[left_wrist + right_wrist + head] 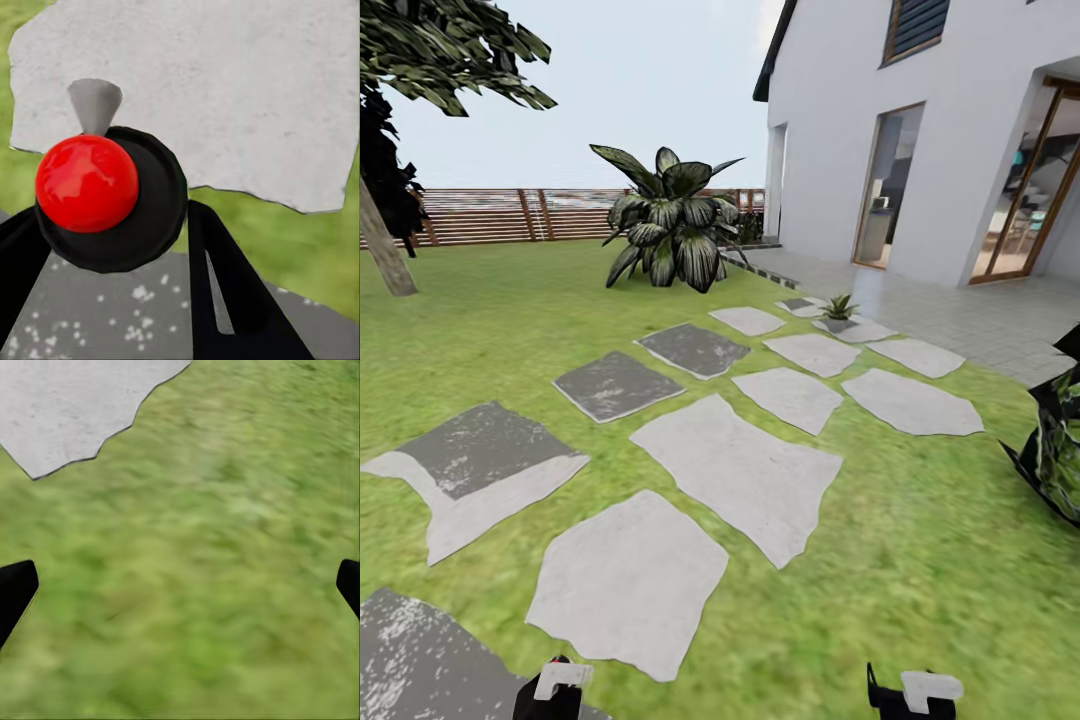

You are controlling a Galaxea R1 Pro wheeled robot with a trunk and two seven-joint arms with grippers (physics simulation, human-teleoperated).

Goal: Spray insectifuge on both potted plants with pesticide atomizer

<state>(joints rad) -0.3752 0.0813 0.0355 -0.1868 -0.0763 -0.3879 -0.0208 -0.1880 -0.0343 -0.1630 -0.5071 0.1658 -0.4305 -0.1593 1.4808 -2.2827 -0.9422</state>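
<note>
Scene: a lawn point(920, 560) crossed by pale and dark grey stepping stones point(735, 470), a slat fence point(510, 215) at the back, a white house point(920, 120) and paved patio point(980, 310) on the right.
Potted plant: one small green rosette in a grey pot point(838, 312) stands on a far stone near the patio edge, well apart from the robot.
Second plant: cannot be made out.
Bush: a large dark striped-leaf bush point(670, 225) stands beyond the stones; another shows at the right edge point(1055, 440).
Atomizer: the left wrist view shows a black round body with a red knob point(88, 182) and a grey nozzle tip between the fingers; this may be the atomizer, though the colours make that uncertain.
Left gripper: point(557, 688) low at the picture's bottom edge, over a dark stone; it appears to be clamped on that object.
Right gripper: point(180, 585) jaws spread wide, nothing between them, pointing down at grass.
Arm pose: both arms hang low and tucked near the base.
Step in hand: likely driving toward the potted plant.
Doing it well: keep the plant centred ahead, stop near it, then raise the left arm with the nozzle aimed at the leaves.
</note>
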